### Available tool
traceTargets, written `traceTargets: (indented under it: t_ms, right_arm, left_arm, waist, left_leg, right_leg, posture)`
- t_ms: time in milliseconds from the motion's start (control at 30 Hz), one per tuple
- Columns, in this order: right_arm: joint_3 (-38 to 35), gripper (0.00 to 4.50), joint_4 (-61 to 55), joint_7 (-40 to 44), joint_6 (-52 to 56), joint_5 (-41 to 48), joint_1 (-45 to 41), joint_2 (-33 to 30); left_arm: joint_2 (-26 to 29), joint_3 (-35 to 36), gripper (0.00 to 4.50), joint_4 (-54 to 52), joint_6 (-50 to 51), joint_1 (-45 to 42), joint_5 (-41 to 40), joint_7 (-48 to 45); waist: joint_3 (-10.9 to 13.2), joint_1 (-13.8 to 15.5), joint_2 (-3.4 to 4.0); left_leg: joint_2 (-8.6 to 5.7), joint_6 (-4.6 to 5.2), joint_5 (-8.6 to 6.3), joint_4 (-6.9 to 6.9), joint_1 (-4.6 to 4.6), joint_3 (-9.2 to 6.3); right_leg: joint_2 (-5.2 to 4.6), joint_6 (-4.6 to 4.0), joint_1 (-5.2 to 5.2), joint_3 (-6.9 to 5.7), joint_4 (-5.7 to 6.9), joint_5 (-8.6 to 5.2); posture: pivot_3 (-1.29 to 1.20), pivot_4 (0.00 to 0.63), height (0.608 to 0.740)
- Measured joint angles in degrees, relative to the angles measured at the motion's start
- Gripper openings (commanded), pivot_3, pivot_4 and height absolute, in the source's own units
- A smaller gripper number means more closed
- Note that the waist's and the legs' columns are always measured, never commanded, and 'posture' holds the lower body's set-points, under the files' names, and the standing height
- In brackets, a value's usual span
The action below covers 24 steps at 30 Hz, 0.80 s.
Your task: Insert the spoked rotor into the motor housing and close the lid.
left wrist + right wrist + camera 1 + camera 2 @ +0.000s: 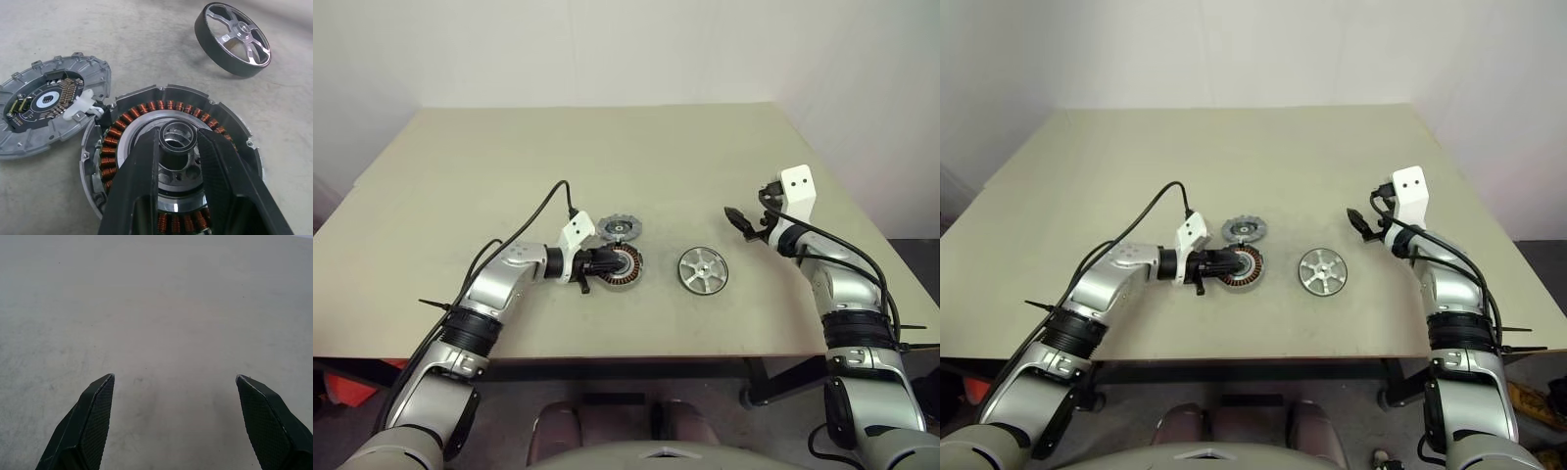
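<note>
The motor housing [146, 106], a shallow cup ringed with copper windings, lies on the table just left of centre. My left gripper [178, 133] reaches in from the left, and its black fingers [142, 166] are closed around the housing's silver centre bearing. Touching the housing's far side, the lid [620, 229] lies with its dark inner face and silver centre up. The spoked rotor [703, 270], a bright silver disc with a dark rim, lies flat a little to the right of the housing. My right gripper [736, 217] hovers open over bare table beyond the rotor, at its far right.
The beige table [607, 147] stretches back to a white wall. Its front edge runs just below the parts. A black cable [553, 196] arcs over my left wrist.
</note>
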Motion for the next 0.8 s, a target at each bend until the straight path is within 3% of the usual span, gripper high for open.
traceTargets:
  t_ms: [333,500,800]
  right_arm:
    - [0.0,4.50,0.0,-0.1,-0.1,0.0,0.0,0.1]
    - [0.0,4.50,0.0,-0.2,-0.1,0.0,0.0,0.2]
    - [0.0,4.50,0.0,-0.2,-0.1,0.0,0.0,0.4]
  left_arm:
    - [-0.3,0.7,1.23,0.5,-0.1,0.0,0.4,0.5]
    - [-0.3,1.2,2.40,0.7,-0.8,-0.4,0.4,0.6]
    - [-0.7,2.3,2.40,0.8,-0.3,-0.4,-0.5,0.7]
  waist:
    - [0.0,0.0,0.00]
    - [0.0,0.0,0.00]
    - [0.0,0.0,0.00]
  left_leg:
    - [0.00,0.00,0.00,0.00,0.01,0.00]
    - [0.00,0.00,0.00,0.00,0.00,0.00]
    - [0.00,0.00,0.00,0.00,0.00,0.00]
  right_leg:
    - [0.00,0.00,0.00,0.00,0.01,0.00]
    - [0.00,0.00,0.00,0.00,0.01,0.00]
    - [0.00,0.00,0.00,0.00,0.02,0.00]
  posture:
    - [0.00,0.000,0.740]
    - [0.00,0.000,0.740]
    - [0.00,0.000,0.740]
